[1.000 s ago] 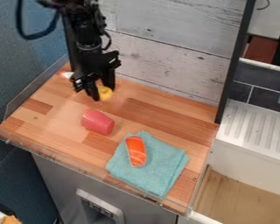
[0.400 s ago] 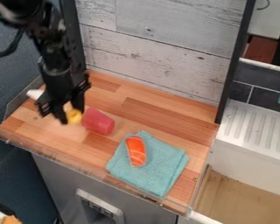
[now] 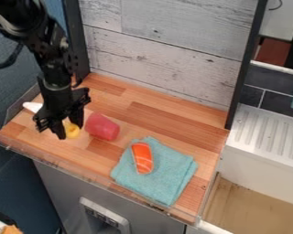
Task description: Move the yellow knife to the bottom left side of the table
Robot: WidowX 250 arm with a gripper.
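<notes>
The gripper (image 3: pixel 71 130) hangs low over the left part of the wooden table (image 3: pixel 164 119), holding the yellow handle of the knife (image 3: pixel 72 130). That handle shows between its two fingers, just left of the red cup. The white end of the knife sticks out on the gripper's upper left side, near the left edge of the table. The middle of the knife is hidden behind the gripper.
A red cup (image 3: pixel 102 126) lies on its side just right of the gripper. Farther right is a folded teal cloth (image 3: pixel 167 178) with an orange salmon piece (image 3: pixel 142 158) on it. A clear low rim runs along the table's left and front edges, and a panelled wall stands behind.
From near the back of the table, the gripper has moved toward the front left, carrying the knife along with it. Cup, cloth and salmon piece have stayed in place.
</notes>
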